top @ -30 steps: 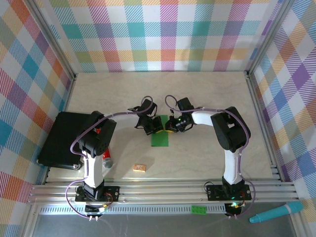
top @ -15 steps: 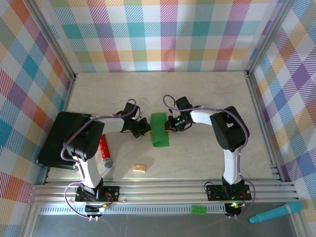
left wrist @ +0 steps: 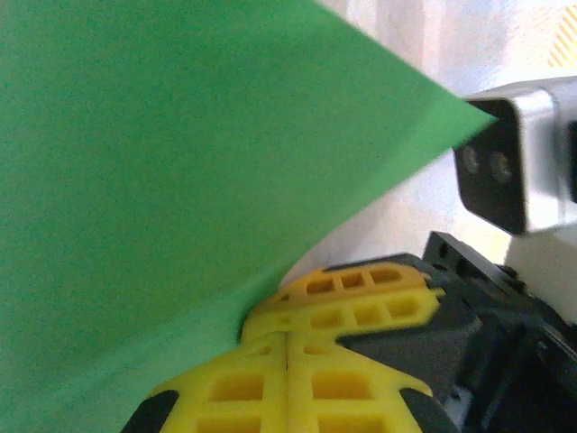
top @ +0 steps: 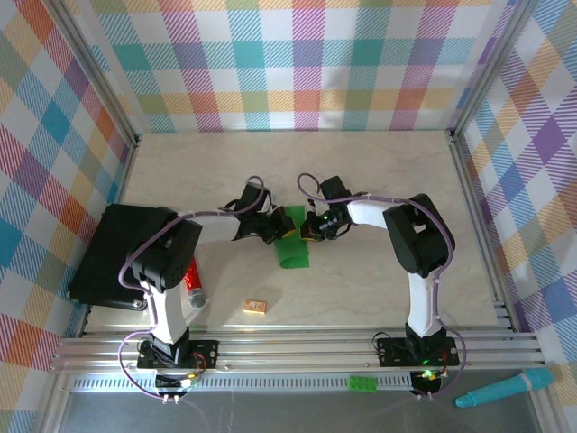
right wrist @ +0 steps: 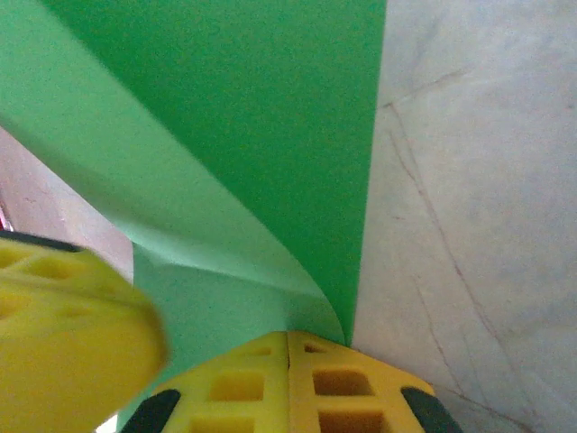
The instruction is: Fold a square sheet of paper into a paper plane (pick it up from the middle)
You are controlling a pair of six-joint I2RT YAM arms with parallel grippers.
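Top external view: the square sheet of paper [top: 293, 254] lies mid-desk [top: 379, 171], part-folded; in the right wrist view one flap curls upward. The left gripper [top: 270, 229] and right gripper [top: 311, 231] flank it, both clenched tight against its edges; whether either pinches paper is unclear. A black tray [top: 104, 248] sits at the left edge with a red tube [top: 190, 273] beside it, and a small tan block [top: 255, 307] lies nearer the front. Bare desk runs from the paper to the back and right edges.

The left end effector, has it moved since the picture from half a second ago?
Yes. The left end effector has shifted right, away from the black tray, up to the left edge of the green paper.
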